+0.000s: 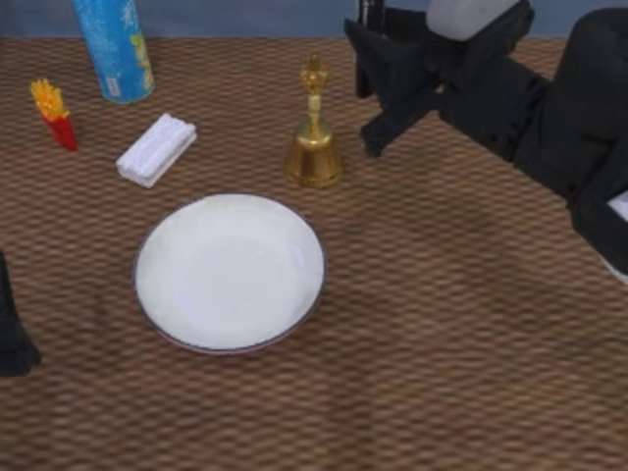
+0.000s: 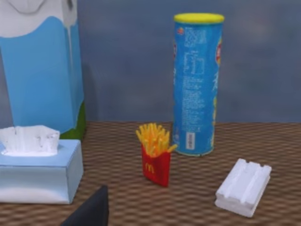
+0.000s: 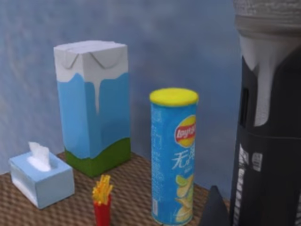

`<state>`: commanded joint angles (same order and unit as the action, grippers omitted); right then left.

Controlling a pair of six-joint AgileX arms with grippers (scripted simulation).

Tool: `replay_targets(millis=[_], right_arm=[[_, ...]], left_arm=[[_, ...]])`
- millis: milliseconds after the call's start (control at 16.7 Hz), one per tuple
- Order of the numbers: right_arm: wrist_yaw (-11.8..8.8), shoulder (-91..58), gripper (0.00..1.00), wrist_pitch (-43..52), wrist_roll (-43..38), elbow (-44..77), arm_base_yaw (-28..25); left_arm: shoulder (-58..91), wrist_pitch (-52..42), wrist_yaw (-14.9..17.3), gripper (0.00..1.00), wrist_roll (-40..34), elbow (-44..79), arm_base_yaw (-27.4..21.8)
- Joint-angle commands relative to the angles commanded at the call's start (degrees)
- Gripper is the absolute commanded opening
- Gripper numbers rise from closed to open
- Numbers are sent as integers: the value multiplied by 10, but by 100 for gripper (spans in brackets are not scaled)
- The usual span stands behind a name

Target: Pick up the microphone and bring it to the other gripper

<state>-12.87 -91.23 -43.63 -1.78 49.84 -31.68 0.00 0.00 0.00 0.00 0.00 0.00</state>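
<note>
**While the microphone is up in the right gripper, the left one is parked far away**

Although only a part of it shows, the microphone (image 3: 268,141) fills the near side of the right wrist view. It has a silver-grey mesh head on top, a pale collar below that, and then the black handle with small white marks. It stands upright and is off the table, at the far right part of the table in the top view.

The right gripper (image 1: 368,98) seems to be closed around the handle, with one dark finger (image 3: 214,207) just beside it. The contact itself is hidden, so this is my judgement.

I expect the microphone to be light and stiff. Its handle looks smooth, so it can slip or turn if the grip is weak. The mesh head looks like the delicate part and could dent, so it is better not to press on it. The best place to take hold is the black handle, on a free part away from the right gripper.

The gold bell (image 1: 314,147) stands near the right gripper, and the white plate (image 1: 137,275) is in the middle. The chips can (image 1: 116,49), the fries (image 1: 54,113) and a white block (image 1: 155,149) lie at the far left. The left gripper (image 1: 12,339) is parked at the left edge, well apart from the microphone, so in my judgement most of the way between them remains.
</note>
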Motion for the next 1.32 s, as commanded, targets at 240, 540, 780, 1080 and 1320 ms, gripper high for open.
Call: replay_targets(millis=[240,540,780,1080,1320], right_arm=[[39,40,0,2,-2,-28,-42],[38,39,0,2,-3,-27,-41],[39,40,0,2,-2,-28,-42],[39,40,0,2,-2,-28,-42],[39,40,0,2,-2,-28,-42]], left_arm=[[0,0,0,100,0,0,0],[0,0,0,100,0,0,0],[0,0,0,100,0,0,0],[39,16,24,100,3,33,-18],[175,61,90,100,12,127,-66]])
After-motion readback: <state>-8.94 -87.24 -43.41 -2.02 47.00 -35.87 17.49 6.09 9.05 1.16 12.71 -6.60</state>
